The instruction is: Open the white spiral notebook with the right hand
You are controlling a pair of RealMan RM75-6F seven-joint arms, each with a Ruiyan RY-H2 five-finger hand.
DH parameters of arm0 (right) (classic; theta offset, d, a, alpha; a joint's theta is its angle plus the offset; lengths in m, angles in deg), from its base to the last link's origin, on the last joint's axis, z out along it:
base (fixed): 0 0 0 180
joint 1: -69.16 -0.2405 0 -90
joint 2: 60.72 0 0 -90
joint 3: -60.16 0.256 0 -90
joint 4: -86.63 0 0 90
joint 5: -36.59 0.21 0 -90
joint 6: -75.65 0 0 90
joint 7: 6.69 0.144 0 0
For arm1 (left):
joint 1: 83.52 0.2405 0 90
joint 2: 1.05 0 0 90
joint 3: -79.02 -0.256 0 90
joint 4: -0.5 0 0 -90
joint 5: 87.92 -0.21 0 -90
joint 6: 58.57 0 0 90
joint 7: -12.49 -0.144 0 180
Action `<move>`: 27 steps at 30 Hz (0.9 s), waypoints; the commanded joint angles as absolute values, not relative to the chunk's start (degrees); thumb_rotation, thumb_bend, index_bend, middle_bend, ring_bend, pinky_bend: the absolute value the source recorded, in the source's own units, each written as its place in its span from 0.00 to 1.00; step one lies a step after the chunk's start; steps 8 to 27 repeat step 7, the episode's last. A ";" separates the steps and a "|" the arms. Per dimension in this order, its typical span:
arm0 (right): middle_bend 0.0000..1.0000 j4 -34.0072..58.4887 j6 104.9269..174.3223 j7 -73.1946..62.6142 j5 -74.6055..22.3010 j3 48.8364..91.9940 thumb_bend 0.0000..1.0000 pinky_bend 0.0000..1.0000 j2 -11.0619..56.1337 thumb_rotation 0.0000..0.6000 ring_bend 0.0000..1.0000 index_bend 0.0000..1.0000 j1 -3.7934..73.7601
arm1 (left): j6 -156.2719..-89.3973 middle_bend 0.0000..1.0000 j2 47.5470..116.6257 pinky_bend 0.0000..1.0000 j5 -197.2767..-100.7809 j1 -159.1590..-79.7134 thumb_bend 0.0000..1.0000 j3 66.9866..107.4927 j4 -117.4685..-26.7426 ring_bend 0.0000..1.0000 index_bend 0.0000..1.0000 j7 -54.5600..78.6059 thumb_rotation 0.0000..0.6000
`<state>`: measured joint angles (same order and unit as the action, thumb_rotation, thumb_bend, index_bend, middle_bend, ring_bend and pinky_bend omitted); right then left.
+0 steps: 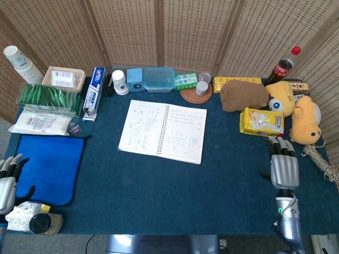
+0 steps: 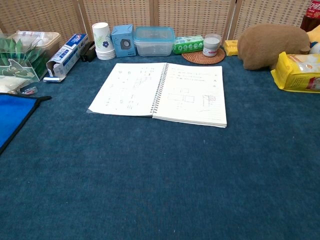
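The white spiral notebook (image 1: 163, 131) lies open and flat in the middle of the blue table, both pages showing pencil sketches; the chest view shows the notebook (image 2: 160, 92) too, with nothing on it. My right hand (image 1: 284, 165) hovers near the table's right front edge, far right of the notebook, fingers straight and apart, holding nothing. My left hand (image 1: 7, 180) is at the left front edge beside the blue cloth (image 1: 45, 166), fingers apart and empty. Neither hand shows in the chest view.
Along the back stand a toothpaste box (image 1: 94, 93), paper cups (image 1: 119, 82), a clear lidded container (image 1: 158, 79) and a woven coaster with a small jar (image 1: 196, 91). At right are plush toys (image 1: 243, 95), a yellow packet (image 1: 261, 122) and a cola bottle (image 1: 282, 65).
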<state>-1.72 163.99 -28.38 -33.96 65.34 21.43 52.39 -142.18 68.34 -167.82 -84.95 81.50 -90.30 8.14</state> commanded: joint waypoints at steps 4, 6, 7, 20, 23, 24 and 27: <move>0.22 -3.08 167.22 -26.86 -34.91 64.10 0.09 0.16 19.21 1.00 0.13 0.18 56.35 | -144.51 0.08 68.30 0.00 -168.83 -83.49 0.29 80.86 -89.89 0.03 0.25 9.25 1.00; 0.22 -3.00 167.27 -26.27 -35.11 64.25 0.09 0.16 18.82 1.00 0.13 0.18 57.00 | -144.85 0.08 68.10 0.00 -168.99 -83.25 0.29 80.78 -89.98 0.03 0.25 9.46 1.00; 0.22 -2.96 167.14 -25.95 -35.07 64.37 0.09 0.16 18.70 1.00 0.13 0.18 57.23 | -144.96 0.08 68.07 0.00 -169.07 -83.22 0.29 80.79 -90.06 0.03 0.25 9.55 1.00; 0.22 -2.96 167.14 -25.95 -35.07 64.37 0.09 0.16 18.70 1.00 0.13 0.18 57.23 | -144.96 0.08 68.07 0.00 -169.07 -83.22 0.29 80.79 -90.06 0.03 0.25 9.55 1.00; 0.22 -2.96 167.14 -25.95 -35.07 64.37 0.09 0.16 18.70 1.00 0.13 0.18 57.23 | -144.96 0.08 68.07 0.00 -169.07 -83.22 0.29 80.79 -90.06 0.03 0.25 9.55 1.00; 0.22 -2.96 167.14 -25.95 -35.07 64.37 0.09 0.16 18.70 1.00 0.13 0.18 57.23 | -144.96 0.08 68.07 0.00 -169.07 -83.22 0.29 80.79 -90.06 0.03 0.25 9.55 1.00; 0.22 -2.96 167.14 -25.95 -35.07 64.37 0.09 0.16 18.70 1.00 0.13 0.18 57.23 | -144.96 0.08 68.07 0.00 -169.07 -83.22 0.29 80.79 -90.06 0.03 0.25 9.55 1.00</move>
